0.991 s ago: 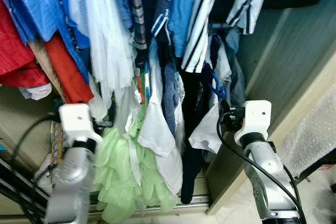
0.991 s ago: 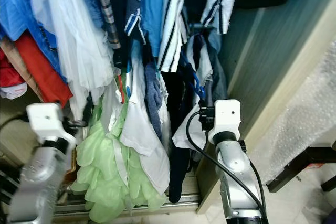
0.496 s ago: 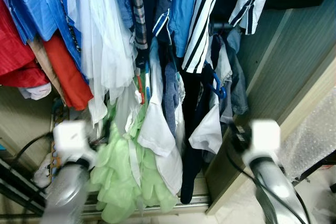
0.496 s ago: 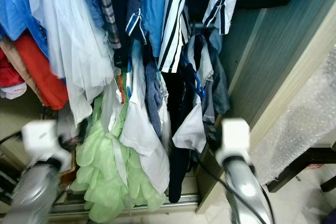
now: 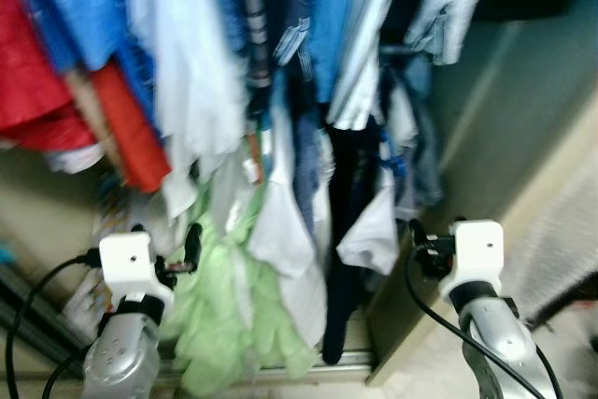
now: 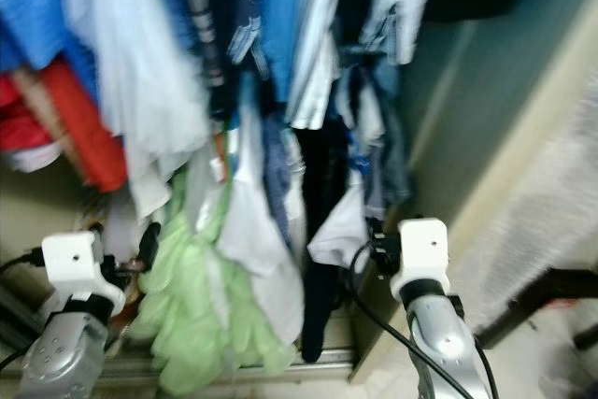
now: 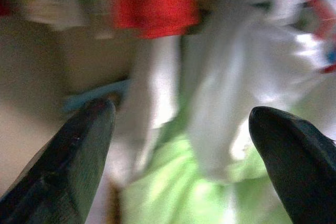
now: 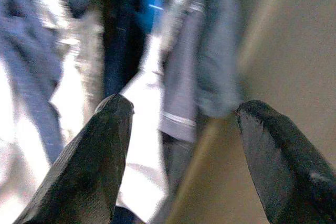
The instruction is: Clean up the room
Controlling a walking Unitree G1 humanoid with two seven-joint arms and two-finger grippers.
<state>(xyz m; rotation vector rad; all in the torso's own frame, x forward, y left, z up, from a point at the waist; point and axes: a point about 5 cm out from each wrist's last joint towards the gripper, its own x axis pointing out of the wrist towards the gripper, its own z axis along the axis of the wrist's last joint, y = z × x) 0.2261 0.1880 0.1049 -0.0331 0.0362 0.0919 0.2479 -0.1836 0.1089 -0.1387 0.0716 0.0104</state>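
While everything's blurry, both sets of jaws are spread wide and holding nothing. Left gripper (image 7: 178, 145) points at the green garment (image 5: 224, 315) low in the closet; right gripper (image 8: 178, 145) faces the white shirt (image 5: 369, 240) by the closet wall (image 5: 505, 128).

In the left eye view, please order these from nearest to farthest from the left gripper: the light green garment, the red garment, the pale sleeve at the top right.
1. The light green garment hangs just to the right of the left gripper.
2. The red garment hangs up and to its left.
3. The pale sleeve hangs at the far upper right, above the right gripper.
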